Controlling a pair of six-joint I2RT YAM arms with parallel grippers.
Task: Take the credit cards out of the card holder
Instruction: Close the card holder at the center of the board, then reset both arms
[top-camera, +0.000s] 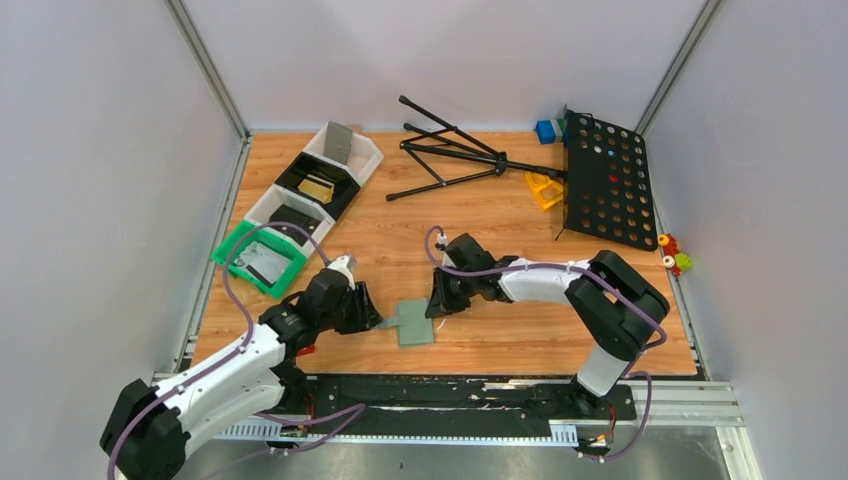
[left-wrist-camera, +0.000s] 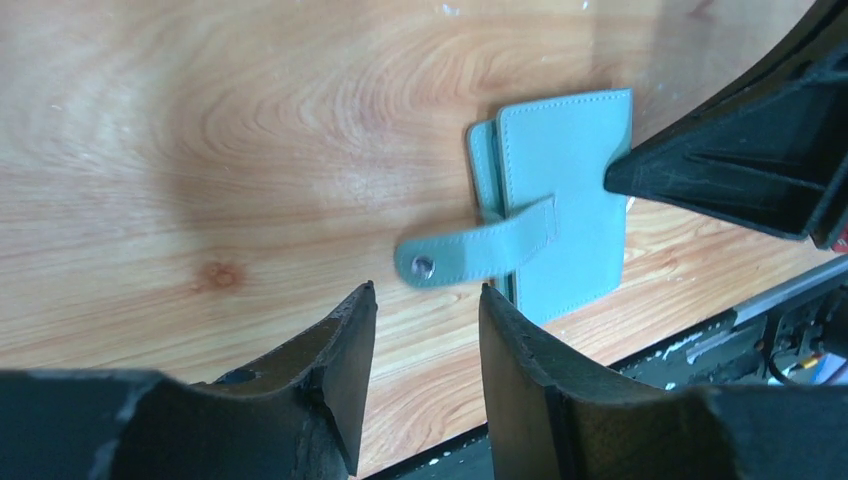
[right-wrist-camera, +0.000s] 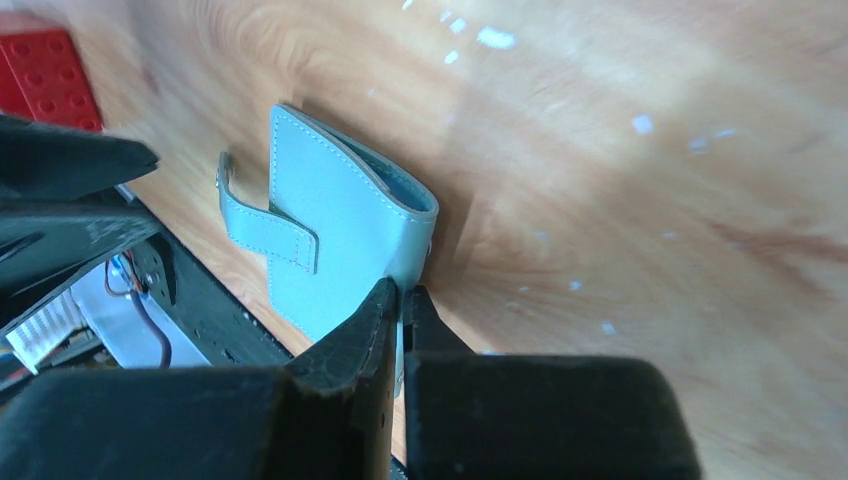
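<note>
Wood-grain counter (top-camera: 480, 220) inside grey walls (top-camera: 100, 150); on it, near the front edge and between the two arms, card holder (top-camera: 414, 322) lying flat and folded shut, strap flap (left-wrist-camera: 470, 255) unsnapped and sticking out toward the left side. No credit cards on show, presumably tucked inside. Step in hand, by the look of it: getting the cover open. Best done by keeping the thin pinch on the holder's edge firm without crushing it, lifting only the top cover and not the whole holder, and swinging it over slowly with the lower half kept flat on the wood. Worth bringing the other side in on the strap, or pressing the lower half down, to stop any sliding off the front edge. As for the right fingers (right-wrist-camera: 365, 330): closed tight at the holder's edge near a corner, seemingly nipping a sliver of the cover. As for the left fingers (left-wrist-camera: 340, 350): roughly half apart, gripping nothing, poised low just short of the strap's snap end, touching neither strap nor holder.
</note>
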